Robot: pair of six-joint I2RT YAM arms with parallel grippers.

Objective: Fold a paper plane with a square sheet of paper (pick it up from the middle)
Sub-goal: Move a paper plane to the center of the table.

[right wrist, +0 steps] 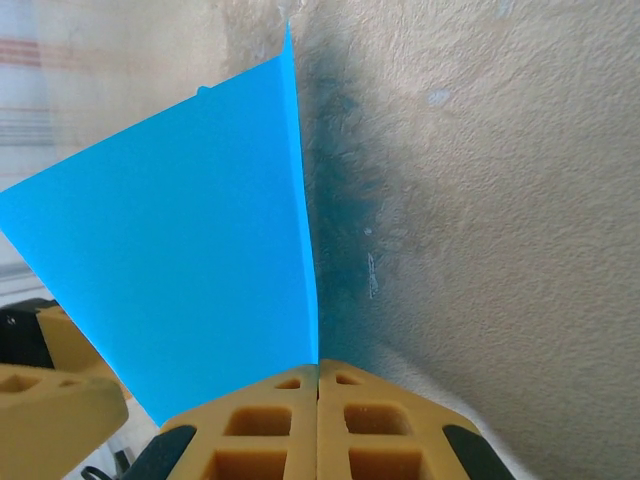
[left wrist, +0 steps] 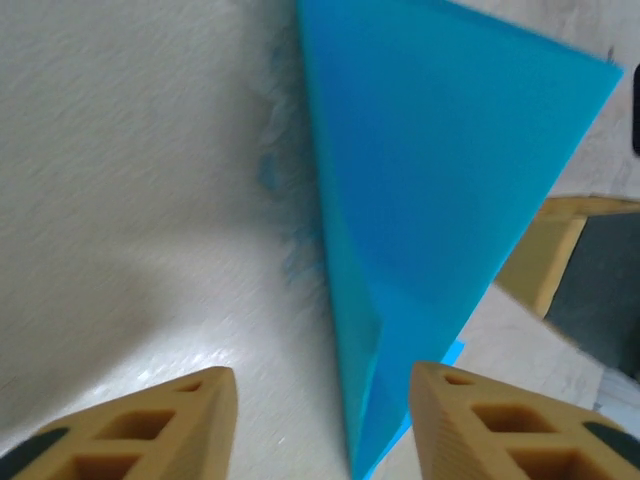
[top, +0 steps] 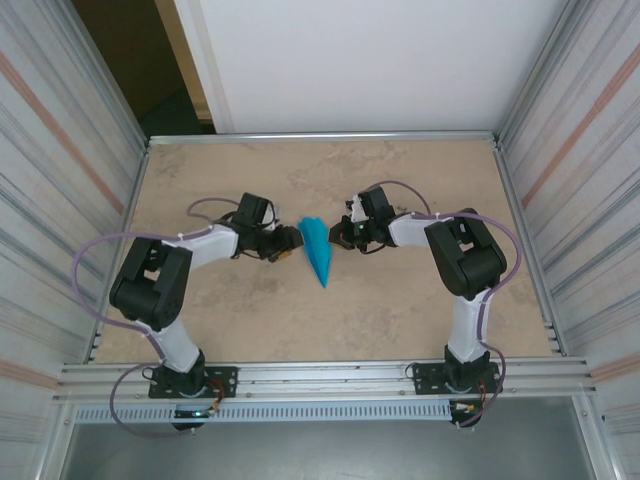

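The teal-blue paper, folded into a pointed paper plane [top: 318,250], stands on edge at mid-table with its tip toward the near side. My right gripper [top: 341,236] is on its right. In the right wrist view that gripper [right wrist: 318,368] is shut, and the sheet's edge [right wrist: 190,240] runs into the seam between the jaws. My left gripper [top: 289,243] is at the plane's left side. In the left wrist view it [left wrist: 322,385] is open, the folded paper [left wrist: 440,150] rising between its tan fingers [left wrist: 190,410], nearer the right one.
The beige tabletop [top: 400,310] is walled by ribbed metal panels at left and right, with a rail along the near edge [top: 320,378]. A tan finger of the right gripper [left wrist: 545,260] shows behind the paper in the left wrist view.
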